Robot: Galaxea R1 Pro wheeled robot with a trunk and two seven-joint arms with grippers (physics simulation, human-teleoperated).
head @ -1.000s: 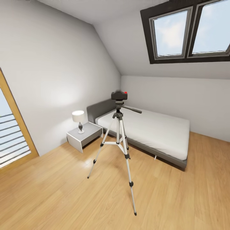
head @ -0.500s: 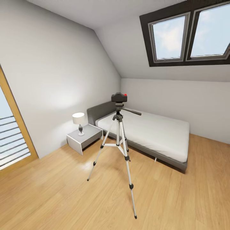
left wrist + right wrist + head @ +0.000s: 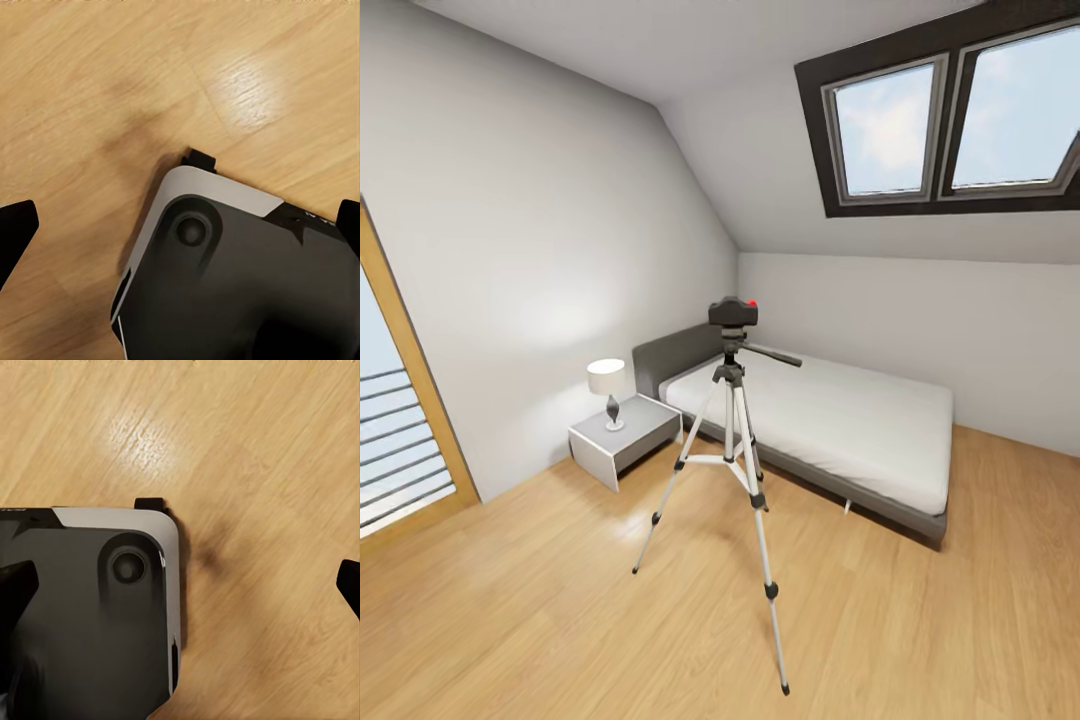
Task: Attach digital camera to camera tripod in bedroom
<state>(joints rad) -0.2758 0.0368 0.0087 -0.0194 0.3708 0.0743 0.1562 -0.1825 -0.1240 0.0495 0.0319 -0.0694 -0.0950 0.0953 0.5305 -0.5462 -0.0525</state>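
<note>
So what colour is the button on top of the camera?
Red, on the black camera atop the tripod; the head view shows it best.

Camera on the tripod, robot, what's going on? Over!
Both grippers open, holding nothing, over bare wood floor. Digital camera sits atop the camera tripod, upright beside the bed. Nothing in the way.

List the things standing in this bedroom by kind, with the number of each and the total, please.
Digital camera: 1, on top of the tripod
Camera tripod: 1
Bed: 1
Nightstand: 1
Lamp: 1, on the nightstand
Total: 5
</note>
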